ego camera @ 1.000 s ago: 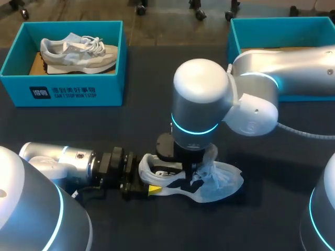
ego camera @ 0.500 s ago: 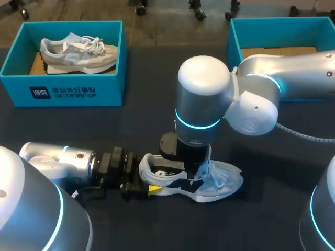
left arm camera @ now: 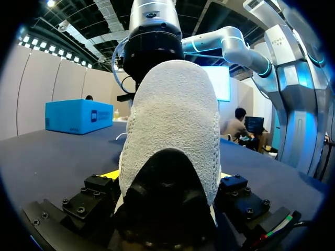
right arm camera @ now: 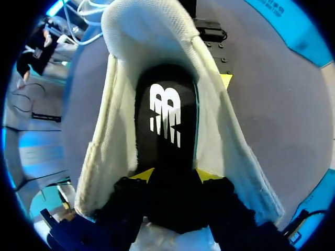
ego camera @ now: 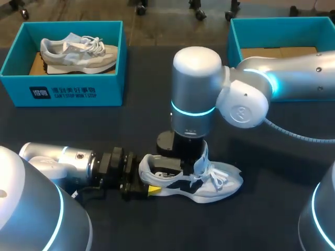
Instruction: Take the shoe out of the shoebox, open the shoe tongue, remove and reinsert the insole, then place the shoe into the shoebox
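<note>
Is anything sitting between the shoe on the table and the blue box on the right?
Nothing visible lies on the table between shoe and box; only the right arm hangs over that stretch, hiding part of it.

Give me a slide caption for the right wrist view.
Right tool closing on the black insole inside the white mesh shoe.

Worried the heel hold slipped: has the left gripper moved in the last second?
No. The left gripper stays on the shoe heel, at the same gap from the left shoebox.
</note>
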You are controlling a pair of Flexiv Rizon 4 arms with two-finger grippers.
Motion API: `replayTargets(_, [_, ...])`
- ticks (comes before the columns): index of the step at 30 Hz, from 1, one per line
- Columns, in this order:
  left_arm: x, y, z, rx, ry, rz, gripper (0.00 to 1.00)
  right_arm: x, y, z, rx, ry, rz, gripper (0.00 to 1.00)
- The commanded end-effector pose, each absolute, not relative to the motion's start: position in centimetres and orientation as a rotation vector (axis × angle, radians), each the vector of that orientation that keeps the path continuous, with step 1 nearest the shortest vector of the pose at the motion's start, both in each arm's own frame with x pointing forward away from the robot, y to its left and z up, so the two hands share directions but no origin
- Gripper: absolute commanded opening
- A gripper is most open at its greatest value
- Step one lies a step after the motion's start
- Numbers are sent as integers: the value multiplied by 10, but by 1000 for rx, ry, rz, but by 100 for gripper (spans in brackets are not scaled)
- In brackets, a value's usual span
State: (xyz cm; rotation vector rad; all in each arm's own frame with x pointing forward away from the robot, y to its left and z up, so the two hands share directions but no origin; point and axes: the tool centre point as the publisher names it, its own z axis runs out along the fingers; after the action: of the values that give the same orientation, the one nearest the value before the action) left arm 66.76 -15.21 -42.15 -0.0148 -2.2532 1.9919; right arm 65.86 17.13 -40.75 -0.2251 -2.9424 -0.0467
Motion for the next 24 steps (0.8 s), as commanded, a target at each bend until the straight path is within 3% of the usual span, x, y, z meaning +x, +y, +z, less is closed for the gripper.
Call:
replayTargets(1, [667,-154,-422,-12,-2255,1994,0,639,183,-436,-227,-2930,-46,33])
replayTargets(6, [667,-154,-422,-12,-2255,1994,0,628,185,-435,-234,-2923,-50,1])
replayTargets(24, [667,-154,-422,-12,-2255,1994,0,633,175,-369,-354,-3004,-266,0])
